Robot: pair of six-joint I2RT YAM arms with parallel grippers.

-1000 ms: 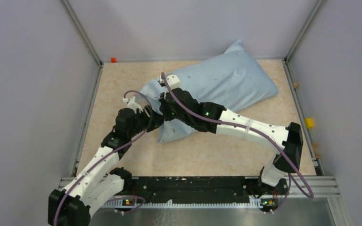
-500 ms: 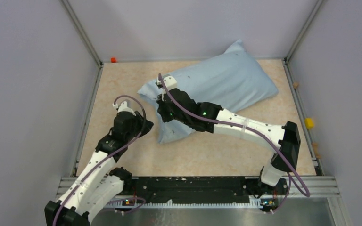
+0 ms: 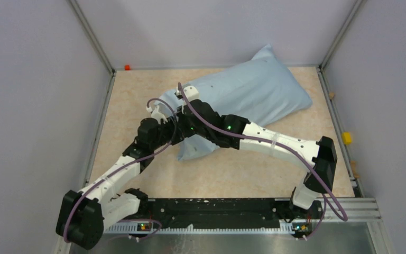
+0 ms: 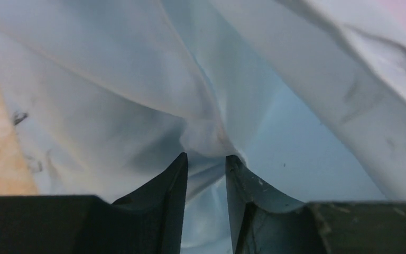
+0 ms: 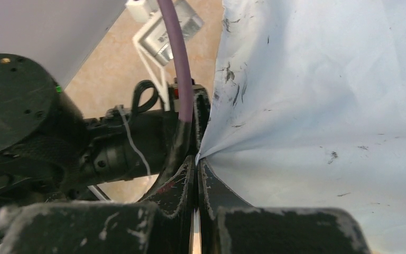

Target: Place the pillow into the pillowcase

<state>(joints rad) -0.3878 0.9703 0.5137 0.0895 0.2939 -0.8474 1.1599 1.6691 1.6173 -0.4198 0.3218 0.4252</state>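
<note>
The light-blue pillowcase (image 3: 254, 92) lies plump across the far right of the table. Its limp open end hangs toward the middle. The pillow is hidden; no off-white cushion shows outside the case. My right gripper (image 3: 183, 126) is shut on the edge of the pillowcase's open end, seen in the right wrist view (image 5: 197, 159) with the cloth (image 5: 322, 106) stretching away from it. My left gripper (image 3: 172, 131) is right beside it. In the left wrist view its fingers (image 4: 206, 156) stand narrowly apart, right at a fold of the cloth (image 4: 296, 159).
Grey walls and metal rails (image 3: 98, 127) close in the beige table on three sides. A small red thing (image 3: 127, 67) sits at the far left corner and a yellow one (image 3: 346, 138) on the right rail. My left arm (image 5: 111, 148) fills the left of the right wrist view.
My left gripper pulled back from the pillowcase's open end, then moved in again and now sits against it beside the right gripper. The right gripper kept its hold and barely moved.
</note>
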